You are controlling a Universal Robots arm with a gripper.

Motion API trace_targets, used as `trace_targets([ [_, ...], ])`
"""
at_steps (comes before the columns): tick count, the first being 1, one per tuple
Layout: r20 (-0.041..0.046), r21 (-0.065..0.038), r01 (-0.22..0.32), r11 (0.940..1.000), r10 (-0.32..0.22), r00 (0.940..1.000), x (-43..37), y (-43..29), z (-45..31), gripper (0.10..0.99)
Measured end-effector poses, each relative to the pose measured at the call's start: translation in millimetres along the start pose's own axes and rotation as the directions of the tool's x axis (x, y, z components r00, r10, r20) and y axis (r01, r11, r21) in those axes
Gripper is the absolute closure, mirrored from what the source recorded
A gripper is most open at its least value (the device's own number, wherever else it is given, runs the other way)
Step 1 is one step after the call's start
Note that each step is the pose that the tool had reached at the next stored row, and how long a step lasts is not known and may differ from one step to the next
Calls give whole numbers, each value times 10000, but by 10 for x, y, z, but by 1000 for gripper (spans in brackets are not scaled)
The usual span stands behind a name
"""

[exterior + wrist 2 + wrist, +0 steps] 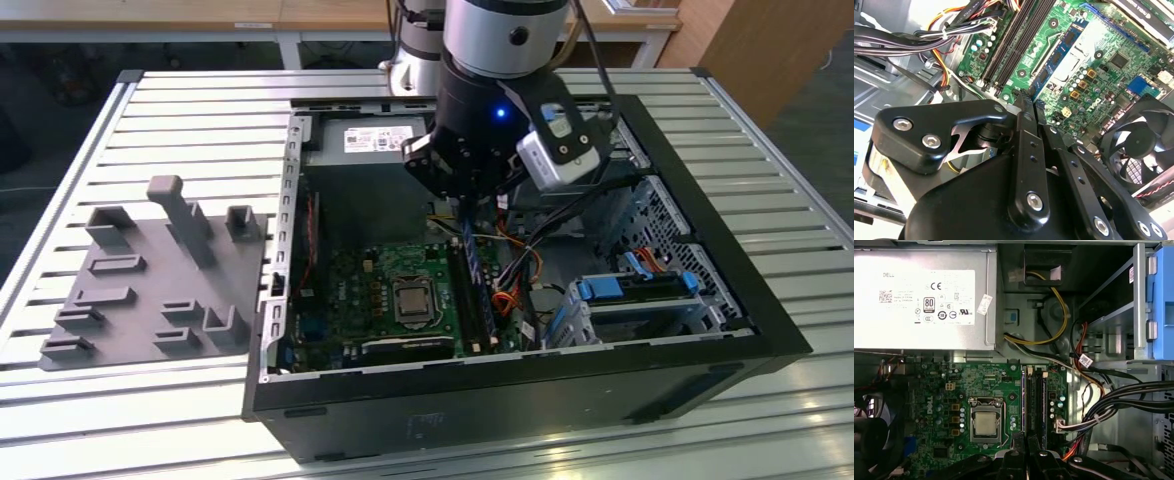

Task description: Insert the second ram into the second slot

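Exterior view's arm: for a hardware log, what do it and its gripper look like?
The arm is a silver cylinder over a black wrist with a lit blue light, a silvery camera box and black cable. The gripper is black linkage bars with silver screws.

A: We see a grey plastic fixture plate with upright pegs (147,285) on the slatted metal table (200,110).
B: Just beside it, we make out an open black computer case (534,400) — boxy silver power supply (367,140) inside.
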State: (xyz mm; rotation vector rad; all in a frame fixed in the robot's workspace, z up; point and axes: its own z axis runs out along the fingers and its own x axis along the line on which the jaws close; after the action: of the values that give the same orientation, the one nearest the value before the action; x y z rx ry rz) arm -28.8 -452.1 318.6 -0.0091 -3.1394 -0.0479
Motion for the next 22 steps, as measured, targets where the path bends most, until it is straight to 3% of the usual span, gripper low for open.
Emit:
trace_targets([
  [22,-30,1,-1,10000,1,10000,0,-5,156,949],
])
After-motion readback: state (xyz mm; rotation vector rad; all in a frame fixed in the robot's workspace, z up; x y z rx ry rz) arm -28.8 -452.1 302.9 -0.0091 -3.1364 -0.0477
